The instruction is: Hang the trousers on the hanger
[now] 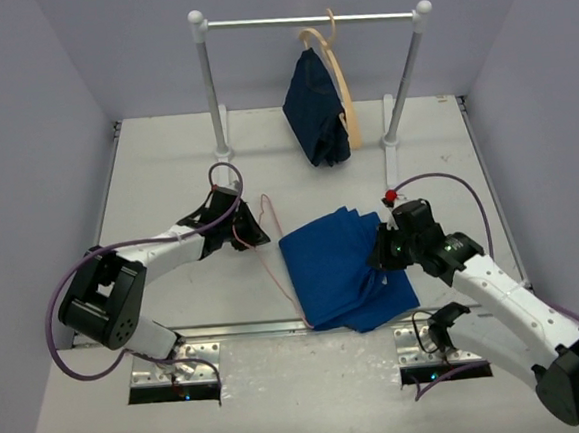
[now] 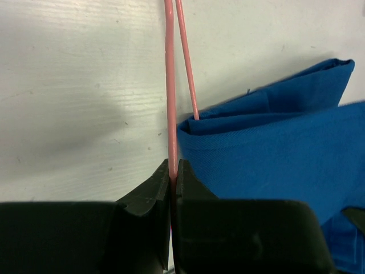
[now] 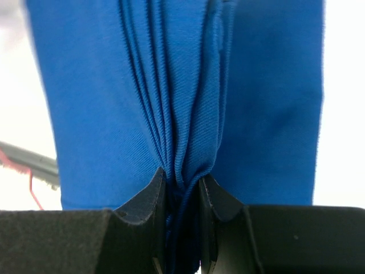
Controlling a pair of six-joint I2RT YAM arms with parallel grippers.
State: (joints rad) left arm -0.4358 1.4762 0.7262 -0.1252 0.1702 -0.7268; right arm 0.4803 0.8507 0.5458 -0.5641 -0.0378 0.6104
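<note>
Now | left tool (image 2: 173, 166) pinches hanger (image 2: 170, 85) | right tool (image 3: 181, 178) pinches trousers (image 3: 97, 103) | white table (image 1: 166, 176), lilac walls (image 1: 19, 97)

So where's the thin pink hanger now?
Seen from above, the hanger lies on the table left of centre, pinched by the left end effector, its wire meeting the left edge of the blue trousers.

The trousers (image 3: 274, 85) are matt woven cloth with a fine twill rib. The hanger (image 2: 170, 85) is thin wire, smooth with a slight sheen. The desk (image 2: 74, 85) looks matt and faintly grained. The right tool (image 3: 182, 173) is matt black, plastic-looking. The rail (image 1: 309, 19) is shiny metal.
</note>
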